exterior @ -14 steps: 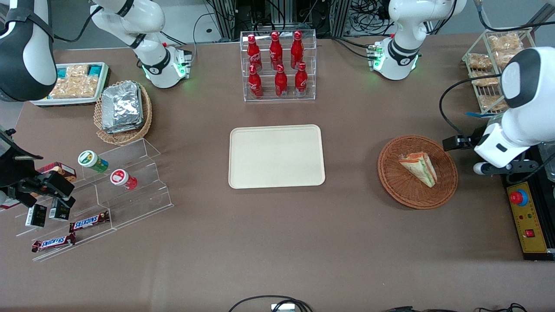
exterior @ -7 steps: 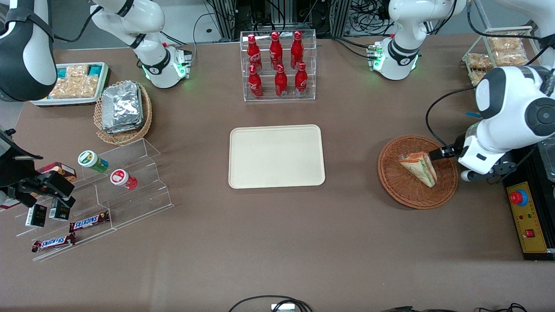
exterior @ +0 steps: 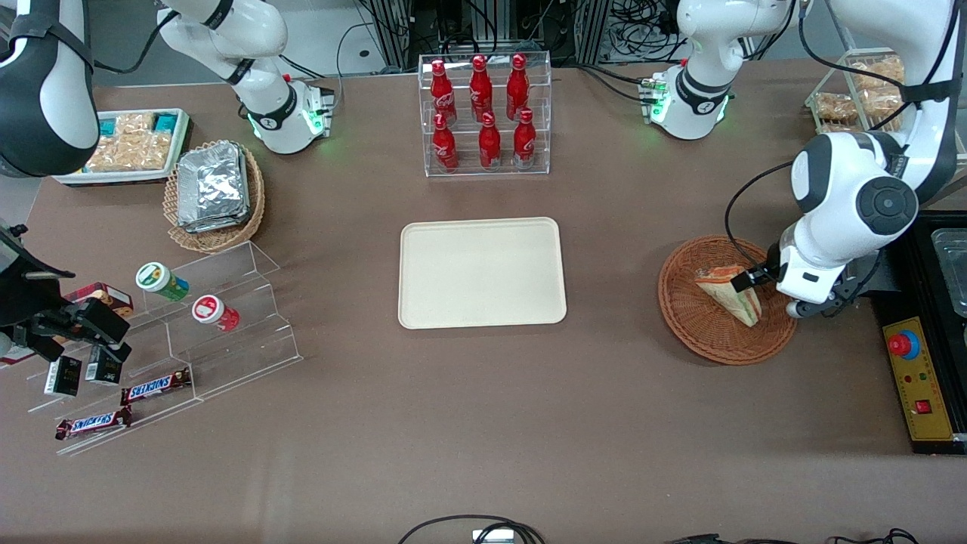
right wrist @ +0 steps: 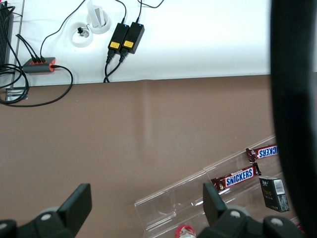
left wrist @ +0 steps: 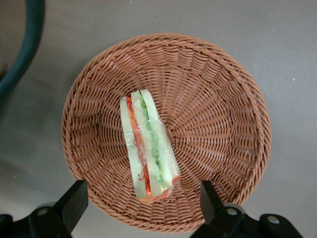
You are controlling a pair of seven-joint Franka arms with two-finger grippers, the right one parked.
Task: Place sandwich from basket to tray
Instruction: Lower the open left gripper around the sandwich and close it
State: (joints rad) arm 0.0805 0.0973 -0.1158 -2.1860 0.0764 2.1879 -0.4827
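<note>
Brown table cloth all round, and nearest the front camera toward the working arm's end sits the basket with the sandwich lying in it, the gripper poised right above, jaws spread wide apart either side of the wedge. The tray lies mid-table, and farther off stands the clear rack of red bottles, cables trailing past the table edge
</note>
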